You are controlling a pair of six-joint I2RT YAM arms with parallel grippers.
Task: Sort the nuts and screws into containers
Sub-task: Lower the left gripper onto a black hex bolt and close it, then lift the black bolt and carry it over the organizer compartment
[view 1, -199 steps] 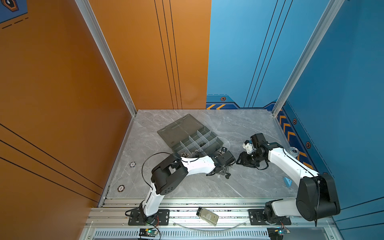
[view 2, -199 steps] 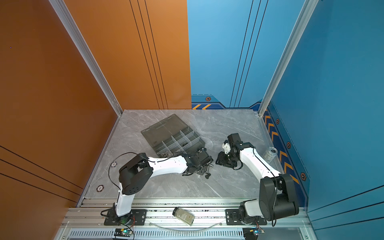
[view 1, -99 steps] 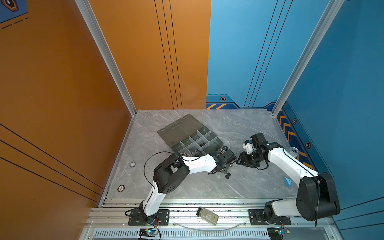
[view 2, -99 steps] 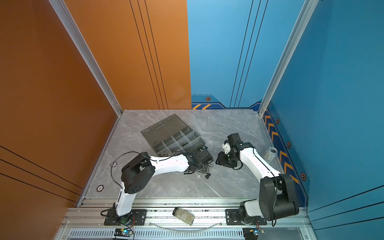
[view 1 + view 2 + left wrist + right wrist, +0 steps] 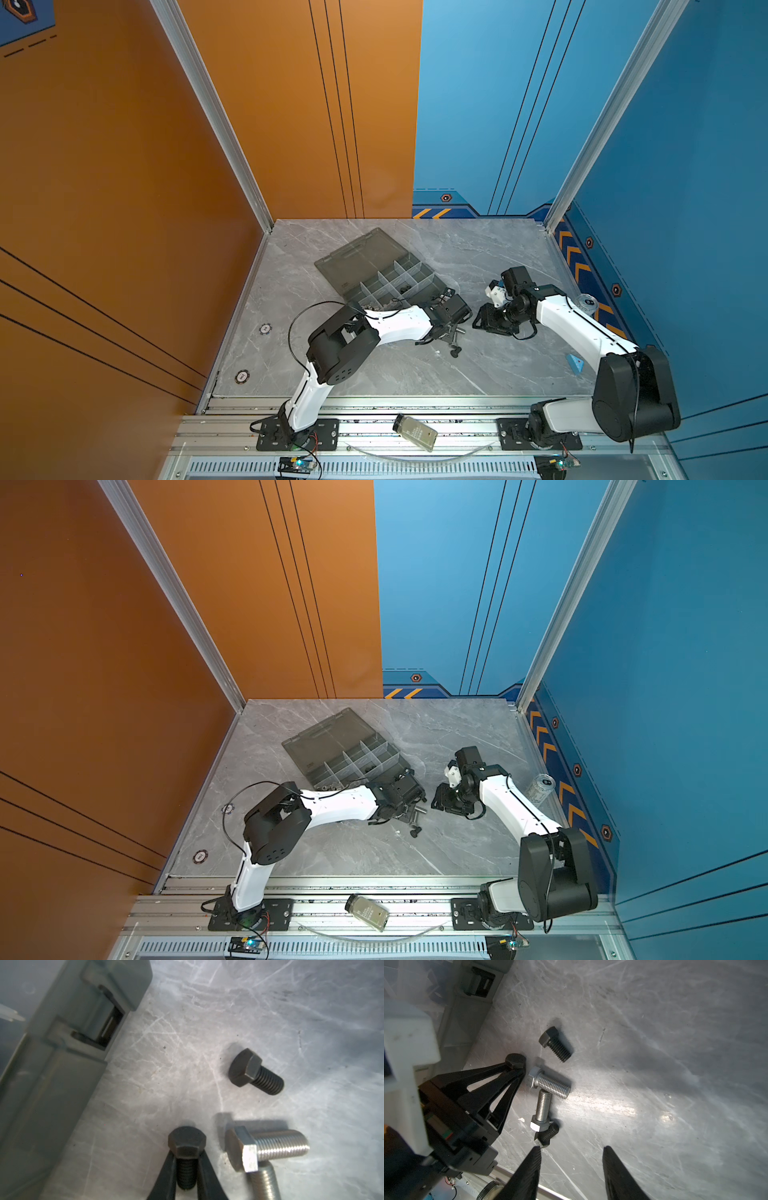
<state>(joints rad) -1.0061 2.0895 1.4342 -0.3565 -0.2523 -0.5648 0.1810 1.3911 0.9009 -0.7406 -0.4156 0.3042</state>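
While your left gripper [image 5: 187, 1160] is clamping its black jaws on the threaded shaft of a matte black hex-headed steel screw [image 5: 187, 1142], you are working the lift-out step, so be taking it slowly. That screw is sitting low, just beside the latch wall of the smoky-grey plastic organiser box [image 5: 62, 1068], with its head poking out past the fingertips. Whether it is touching the grey marble-look tabletop [image 5: 187, 1022] I cannot tell.

The grip is sitting close under the head, which I judge is helping against slip. Be raising it straight up before swinging towards the box. Two shiny silver thick-shafted screws [image 5: 276, 1147] are lying just beyond the held one, on its side away from the box, one crossing the other, and a sideways drag is likely to scatter them. A loose black screw [image 5: 255, 1072] is resting apart from them, also clear of the box.

Be clearing the box wall fully, then aiming between the pale dividers [image 5: 392, 280]. What each cell is holding is too small to tell.

Your right gripper [image 5: 571, 1159] is hanging with jaws apart and nothing between them, beyond the silver pair from the box. Be holding it clear of the left arm's path.
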